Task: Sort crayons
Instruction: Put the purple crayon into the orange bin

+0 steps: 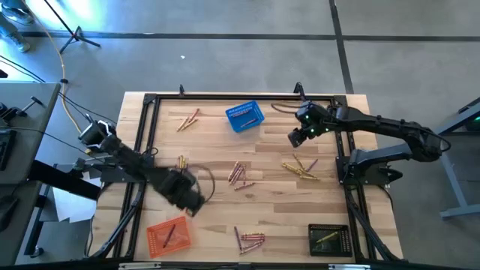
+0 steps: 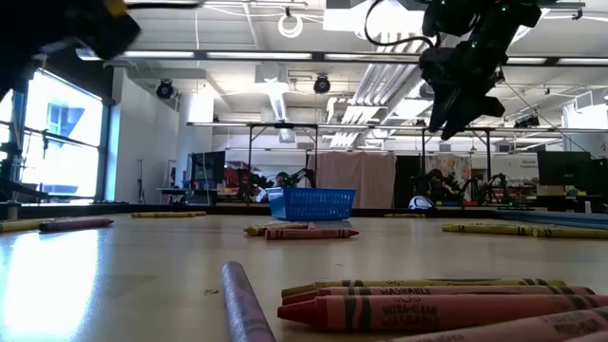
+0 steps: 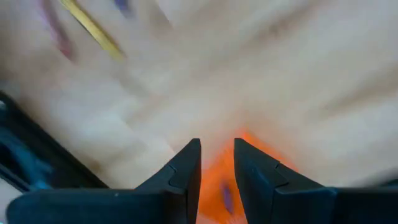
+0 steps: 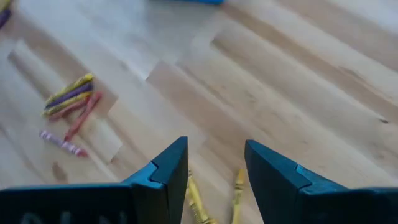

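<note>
Sorting is barely begun: we see few crayons (image 1: 241, 174) binned, most loose across the counter (image 1: 277, 214). Left fingers (image 1: 191, 204), near-left, slightly apart, empty; right fingers (image 1: 295, 137), far-right, open, empty.

high: overhead, straight down | low: tabletop-level | both share blue basket (image 1: 245, 117) | wrists: close, downward

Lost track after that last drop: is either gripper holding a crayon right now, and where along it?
Nothing is held. The left gripper is open and empty above the orange basket; the right gripper is open and empty over loose crayons.
</note>
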Robot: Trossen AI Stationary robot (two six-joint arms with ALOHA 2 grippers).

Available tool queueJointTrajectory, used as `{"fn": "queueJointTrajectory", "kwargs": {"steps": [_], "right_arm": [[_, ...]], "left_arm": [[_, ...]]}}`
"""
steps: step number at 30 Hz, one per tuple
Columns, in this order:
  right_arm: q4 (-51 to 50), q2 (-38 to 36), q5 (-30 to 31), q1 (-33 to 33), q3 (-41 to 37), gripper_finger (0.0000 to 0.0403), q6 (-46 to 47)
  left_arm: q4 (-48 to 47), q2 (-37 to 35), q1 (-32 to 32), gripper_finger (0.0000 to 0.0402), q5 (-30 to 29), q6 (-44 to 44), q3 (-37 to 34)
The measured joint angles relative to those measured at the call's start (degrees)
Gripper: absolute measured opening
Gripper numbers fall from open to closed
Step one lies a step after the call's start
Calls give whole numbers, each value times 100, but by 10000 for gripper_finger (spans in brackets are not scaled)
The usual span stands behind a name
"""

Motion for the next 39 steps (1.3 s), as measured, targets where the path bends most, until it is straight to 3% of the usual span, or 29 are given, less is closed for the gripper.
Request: {"fn": "queueJointTrajectory", "kwargs": {"steps": [4, 8, 13, 18, 24, 28, 34, 39], "right_arm": [[-180, 0, 426, -458, 2, 144, -269], [-769, 73, 445, -873, 2, 144, -593], [-1651, 343, 368, -1058, 2, 144, -851], [-2236, 462, -323, -712, 2, 144, -536], [-2238, 461, -276, 90, 2, 144, 1418], [-2164, 461, 422, 725, 2, 144, 3135], [-2511, 462, 836, 1285, -5, 144, 4875], [-1972, 571, 623, 1836, -396, 144, 6328]], "left_arm": [[-242, -46, 779, 83, -862, 1208, 0], [-146, -72, 1653, 83, -1396, 2574, 0], [78, -70, 2832, 83, -1757, 3876, 0], [740, -70, 3817, 83, -1616, 5238, 0], [1918, -70, 4543, 83, -977, 6866, 0], [2490, -70, 4909, 83, -641, 7507, 0], [2580, -70, 5422, 83, -471, 8235, 0], [2563, -70, 5907, 83, -467, 8669, 0]]}}
